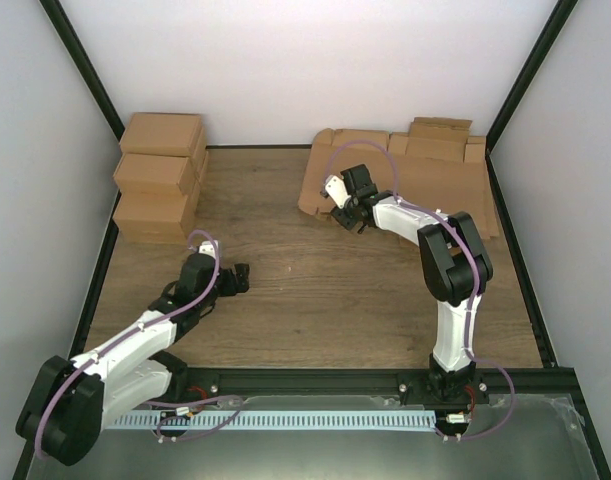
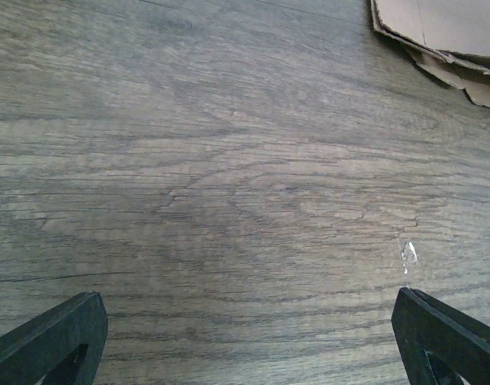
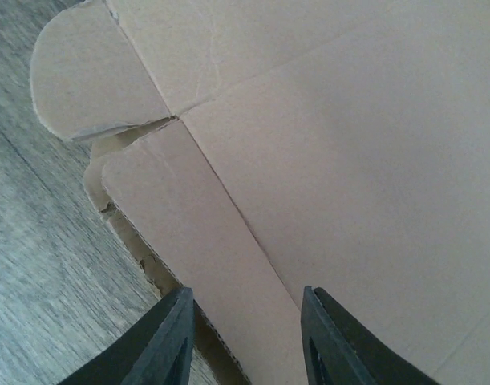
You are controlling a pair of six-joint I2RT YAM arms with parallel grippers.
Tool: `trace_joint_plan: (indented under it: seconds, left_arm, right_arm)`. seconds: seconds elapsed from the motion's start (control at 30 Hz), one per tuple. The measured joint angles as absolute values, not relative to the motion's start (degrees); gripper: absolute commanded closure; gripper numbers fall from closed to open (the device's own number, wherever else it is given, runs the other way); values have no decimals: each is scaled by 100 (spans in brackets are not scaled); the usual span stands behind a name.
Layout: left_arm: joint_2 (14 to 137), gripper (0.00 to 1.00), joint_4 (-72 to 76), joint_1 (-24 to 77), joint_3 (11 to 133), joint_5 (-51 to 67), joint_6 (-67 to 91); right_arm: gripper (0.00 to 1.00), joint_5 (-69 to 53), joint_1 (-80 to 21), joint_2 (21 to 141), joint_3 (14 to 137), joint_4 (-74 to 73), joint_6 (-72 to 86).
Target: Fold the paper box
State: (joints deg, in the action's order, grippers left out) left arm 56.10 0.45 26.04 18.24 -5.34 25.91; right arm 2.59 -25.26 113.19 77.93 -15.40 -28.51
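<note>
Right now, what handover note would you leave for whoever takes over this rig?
Left end effector: wide open, empty, low over the table.
Right end effector: jaws apart over the left edge of the paper box, nothing visibly clamped.
The paper box lies flat atop the pile of blanks, far right.
Done: no folds.
To do: lift the sheet clear, fold all panels.
</note>
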Motion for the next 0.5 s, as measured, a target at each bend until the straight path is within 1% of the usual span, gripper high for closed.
trace_joint_plan:
  seconds: [0.03,0.2,0.33,0.4,0.5]
  left_arm:
    - [5621,0,45,2604,1824,-534,2591]
    - [5653,0,45,2604,1824,-534,2591]
    - [5658,0,47,2604,1824,-534,2591]
    - [5669,0,47,2604,1824,-534,2591]
    - [5693,0,49,2604,1826,-534,2591]
  right_arm:
    - [63,298,-2526,11321,7793,-1538,-2849]
    - [73,436,-2532,11321,7804,-1494,-2853]
    - [78,548,-2547,11334,7861,-1481,-2871]
    - [82,607,-2547,11382,7922,-1450,-2871]
    - [82,624,-2550,11406,7946,-1437,-2873]
